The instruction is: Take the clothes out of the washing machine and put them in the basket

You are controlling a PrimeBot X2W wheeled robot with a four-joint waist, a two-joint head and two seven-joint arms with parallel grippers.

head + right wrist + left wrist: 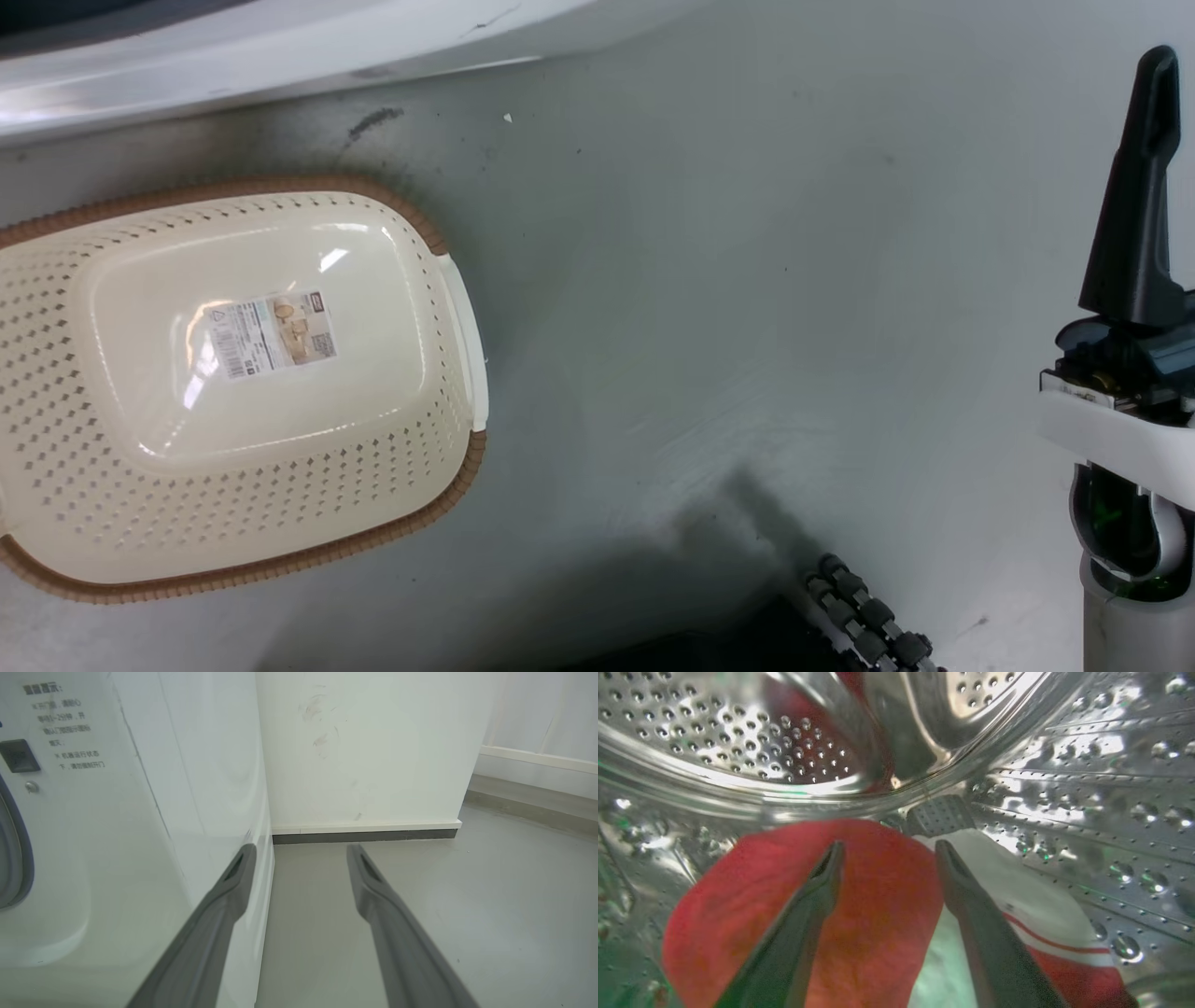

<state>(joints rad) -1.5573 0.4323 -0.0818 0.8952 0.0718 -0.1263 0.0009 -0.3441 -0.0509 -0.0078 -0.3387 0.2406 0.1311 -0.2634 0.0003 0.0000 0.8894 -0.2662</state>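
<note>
Red and white clothes (882, 905), maybe more than one piece; one cream basket (56, 420).

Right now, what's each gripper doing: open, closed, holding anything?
Left gripper: open, empty, pointed at the clothes.
Right gripper: open, empty.

Grey floor (700, 280): smooth and scuffed, with a dark smear (373, 119) at upper centre-left near the washer (280, 47) base. Basket (56, 373) sits on it at frame left, close to the washer. Drum (738, 732): clothes (878, 914) lie on its lower wall.
</note>
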